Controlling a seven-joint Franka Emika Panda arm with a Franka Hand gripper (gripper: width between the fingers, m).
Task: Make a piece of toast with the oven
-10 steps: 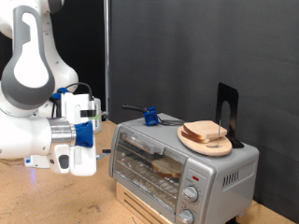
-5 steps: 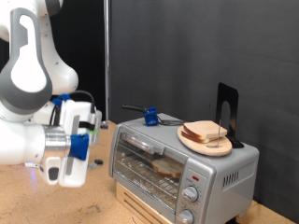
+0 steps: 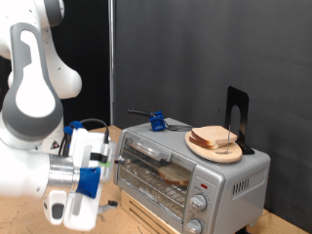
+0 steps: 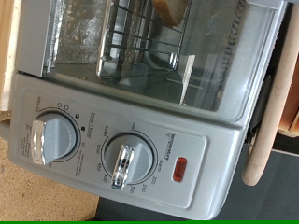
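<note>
The silver-grey oven (image 3: pixel 229 175) stands on a wooden box at the exterior view's right, with its glass door shut. A slice of toast (image 3: pixel 175 175) lies on the wire rack inside and also shows through the glass in the wrist view (image 4: pixel 173 9). My gripper (image 3: pixel 76 200) hangs low to the exterior view's left of the oven, apart from it; its fingers are not clear. The wrist view faces the oven's front (image 4: pixel 224 159), showing two round knobs (image 4: pixel 126 159) and the red light (image 4: pixel 178 170). No fingers show there.
A round wooden plate (image 3: pixel 200 151) with a stack of bread slices (image 3: pixel 214 139) sits on the oven's top; its rim shows in the wrist view (image 4: pixel 271 112). A blue clamp (image 3: pixel 156 121) and a black bookend (image 3: pixel 236 115) stand behind. A black curtain is at the back.
My arm has swung down and toward the exterior view's bottom right, bringing the hand lower and closer to the oven's front. The oven, the toast and the plate have not moved.
</note>
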